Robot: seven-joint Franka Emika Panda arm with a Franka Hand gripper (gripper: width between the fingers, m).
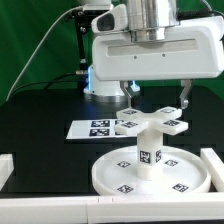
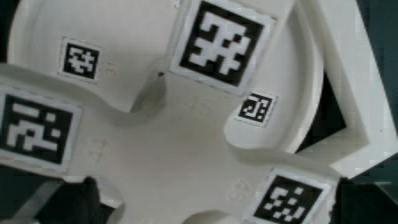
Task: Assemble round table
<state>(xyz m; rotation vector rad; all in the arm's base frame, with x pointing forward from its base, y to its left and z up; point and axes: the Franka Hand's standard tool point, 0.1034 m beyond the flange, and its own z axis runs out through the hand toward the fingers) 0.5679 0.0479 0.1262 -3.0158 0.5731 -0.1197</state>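
The round disc (image 1: 112, 176) lies on the black table near the front. The short cylinder leg (image 1: 150, 155) stands upright in its hub. The cross-shaped base (image 1: 158, 124) rests on top of the leg. My gripper (image 1: 155, 100) hangs just above the base with its fingers wide apart, one on each side, and it is open. In the wrist view the base (image 2: 160, 130) fills the picture very close up. A dark finger (image 2: 63, 200) shows beside it, and the gripper (image 2: 222, 203) holds nothing. The disc shows behind the base and the leg is hidden in that view.
The marker board (image 1: 97, 128) lies flat behind the disc, toward the exterior view's left. White barrier pieces stand at the left edge (image 1: 5, 168), the right edge (image 1: 213, 168) and along the front (image 1: 50, 212). The robot's base (image 1: 105, 85) stands at the back.
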